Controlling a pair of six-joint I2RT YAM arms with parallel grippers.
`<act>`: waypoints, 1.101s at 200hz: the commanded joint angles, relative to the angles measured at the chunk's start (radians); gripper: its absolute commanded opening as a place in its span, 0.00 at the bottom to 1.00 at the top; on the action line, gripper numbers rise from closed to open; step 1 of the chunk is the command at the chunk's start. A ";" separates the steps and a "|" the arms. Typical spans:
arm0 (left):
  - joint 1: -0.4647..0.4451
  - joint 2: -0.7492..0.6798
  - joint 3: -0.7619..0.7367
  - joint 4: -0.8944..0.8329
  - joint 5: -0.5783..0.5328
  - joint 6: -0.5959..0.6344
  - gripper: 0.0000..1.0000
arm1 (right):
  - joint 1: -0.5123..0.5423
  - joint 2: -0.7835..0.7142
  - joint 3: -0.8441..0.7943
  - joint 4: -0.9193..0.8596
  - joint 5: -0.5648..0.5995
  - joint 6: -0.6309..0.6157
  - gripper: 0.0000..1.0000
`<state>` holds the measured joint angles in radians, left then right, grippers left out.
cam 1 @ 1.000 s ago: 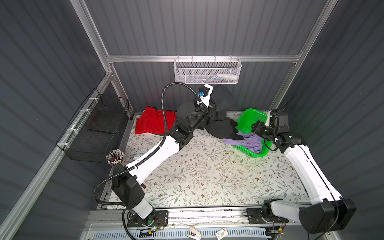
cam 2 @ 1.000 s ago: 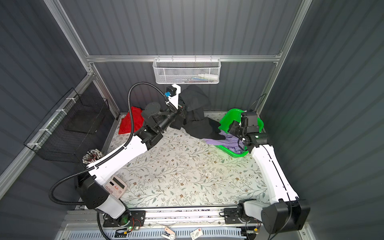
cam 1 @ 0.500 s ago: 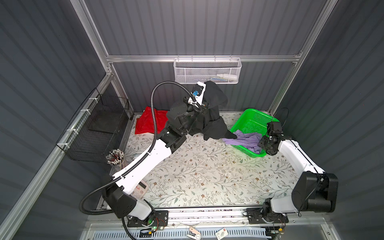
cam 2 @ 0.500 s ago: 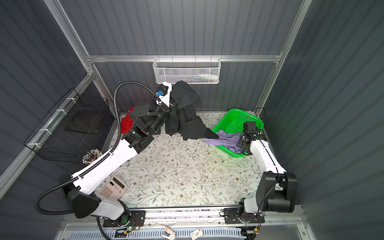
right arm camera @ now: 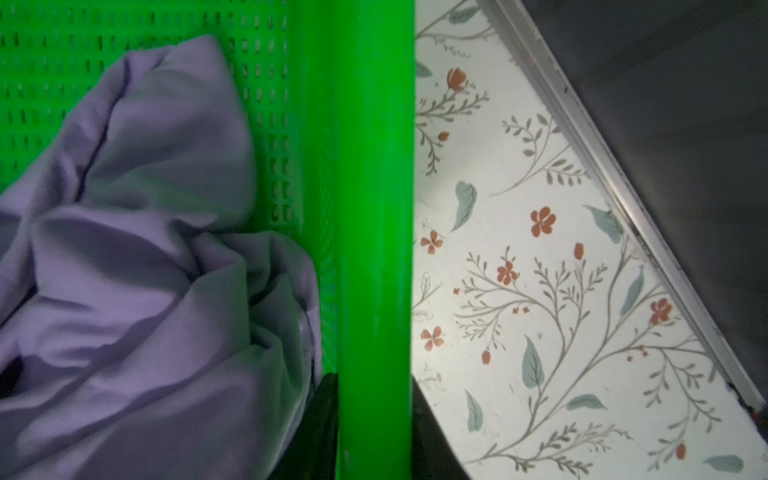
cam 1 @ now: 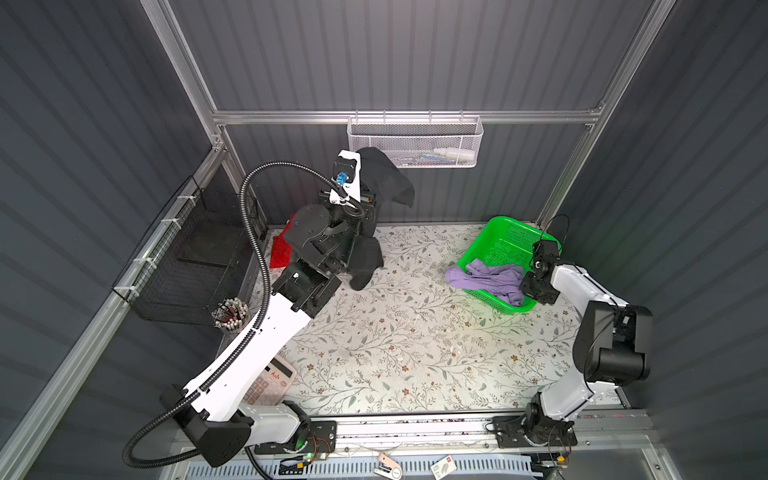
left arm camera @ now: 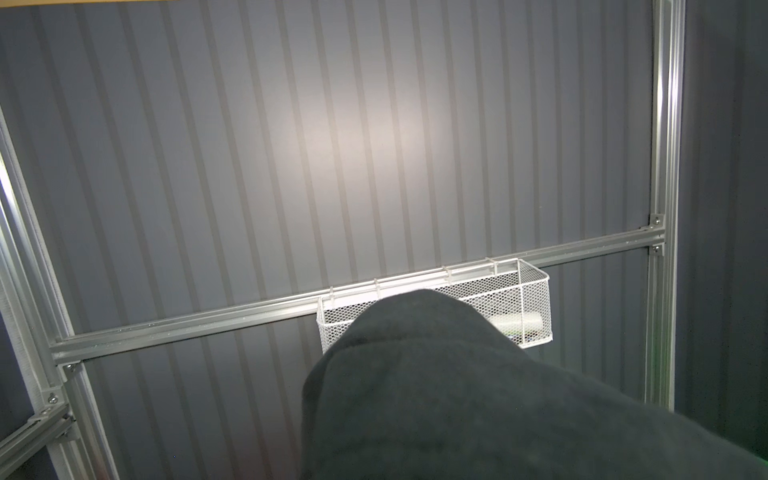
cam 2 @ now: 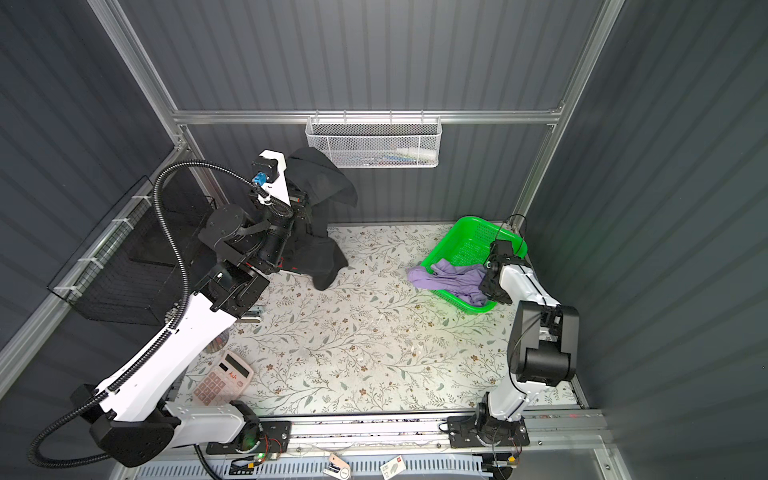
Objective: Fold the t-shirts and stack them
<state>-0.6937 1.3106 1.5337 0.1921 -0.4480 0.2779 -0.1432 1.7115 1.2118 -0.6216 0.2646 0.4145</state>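
Observation:
My left gripper (cam 1: 366, 166) is raised high near the back wall, shut on the black t-shirt (cam 1: 384, 178). The cloth drapes over its jaws and hides them, and its lower part (cam 2: 320, 257) hangs down to the table. In the left wrist view the black t-shirt (left arm camera: 457, 395) fills the lower part. A red t-shirt (cam 1: 279, 253) lies behind the left arm at the back left. The lavender t-shirt (cam 1: 490, 278) spills over the front of the green basket (cam 1: 507, 237). My right gripper (right arm camera: 374, 386) is closing on the basket's rim (right arm camera: 374, 208), one finger on each side, beside the lavender t-shirt (right arm camera: 145, 270).
A black wire basket (cam 1: 199, 257) hangs on the left wall, with a cup of pens (cam 1: 230, 313) below it. A white mesh basket (cam 1: 415, 141) hangs on the back rail just beside the lifted shirt. A calculator (cam 2: 222, 382) lies at the front left.
The left arm has lifted the black t-shirt up and to the left, away from the basket. The right gripper has dropped to the basket's right rim and is closing on it.

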 commanded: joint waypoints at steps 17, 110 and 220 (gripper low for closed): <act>0.004 0.005 -0.004 -0.014 0.002 -0.039 0.00 | -0.014 0.093 0.145 0.009 0.153 -0.246 0.18; 0.001 -0.010 -0.052 -0.078 0.006 -0.087 0.00 | 0.001 0.090 0.322 -0.052 0.049 -0.253 0.73; 0.001 0.042 -0.167 -0.042 0.059 -0.207 0.01 | 0.220 0.314 0.570 -0.097 -0.294 0.094 0.80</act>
<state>-0.6922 1.3464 1.3334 0.1383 -0.3927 0.1257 0.0624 1.9594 1.7275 -0.6651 -0.0368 0.4484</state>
